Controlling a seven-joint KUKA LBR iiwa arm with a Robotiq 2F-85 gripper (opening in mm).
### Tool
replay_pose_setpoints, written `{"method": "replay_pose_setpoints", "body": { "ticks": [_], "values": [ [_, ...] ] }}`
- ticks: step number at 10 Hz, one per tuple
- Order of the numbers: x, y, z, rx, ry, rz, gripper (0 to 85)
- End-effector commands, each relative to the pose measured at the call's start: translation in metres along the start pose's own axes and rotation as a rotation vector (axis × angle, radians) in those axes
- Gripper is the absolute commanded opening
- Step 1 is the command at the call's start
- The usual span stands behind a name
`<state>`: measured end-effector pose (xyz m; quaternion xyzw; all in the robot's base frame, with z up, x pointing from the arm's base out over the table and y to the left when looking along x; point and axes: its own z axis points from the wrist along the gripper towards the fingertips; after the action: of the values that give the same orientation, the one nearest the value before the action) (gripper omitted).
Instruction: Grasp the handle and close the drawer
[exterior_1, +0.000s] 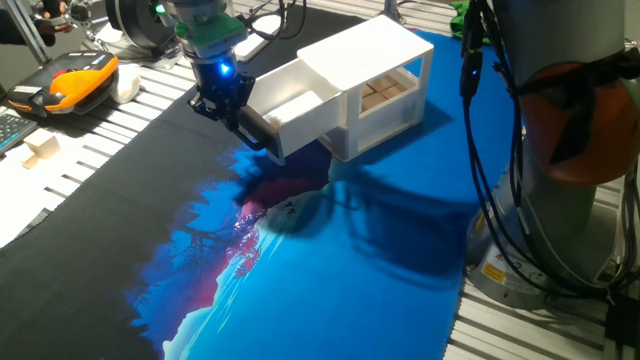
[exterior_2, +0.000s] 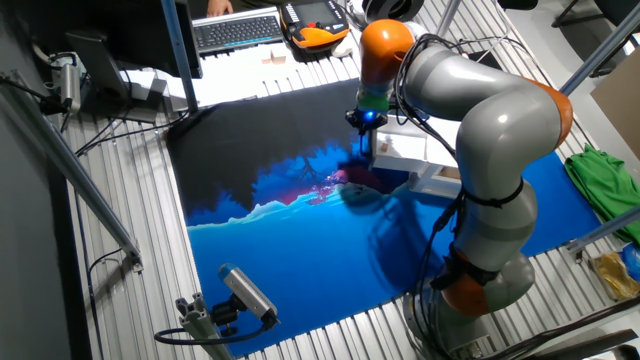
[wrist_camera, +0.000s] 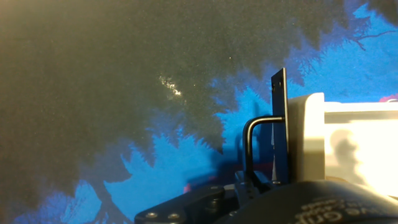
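Handle (wrist_camera: 260, 149) sits right at my end effector (exterior_1: 238, 112), bar running crosswise to push direction; drawer (exterior_1: 290, 112) open (finger state: cannot tell).

From the hand view I get only part of the drawer (wrist_camera: 348, 140) — the right edge cuts it off. The gripper's (exterior_1: 243, 122) fingertips hide behind the handle (wrist_camera: 260, 146) — I can't tell their grip. My other fixed view shows the drawer and gripper beside the arm (exterior_2: 480, 110).
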<state>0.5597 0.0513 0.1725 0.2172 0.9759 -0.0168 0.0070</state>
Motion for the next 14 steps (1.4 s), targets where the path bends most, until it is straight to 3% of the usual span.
{"method": "replay_pose_setpoints", "body": {
  "ticks": [1,14],
  "values": [
    [0.000,-0.001,-0.002,-0.001,0.001,-0.003,0.0],
    [0.002,-0.017,-0.002,-0.001,-0.014,-0.041,0.0]
  ]
}}
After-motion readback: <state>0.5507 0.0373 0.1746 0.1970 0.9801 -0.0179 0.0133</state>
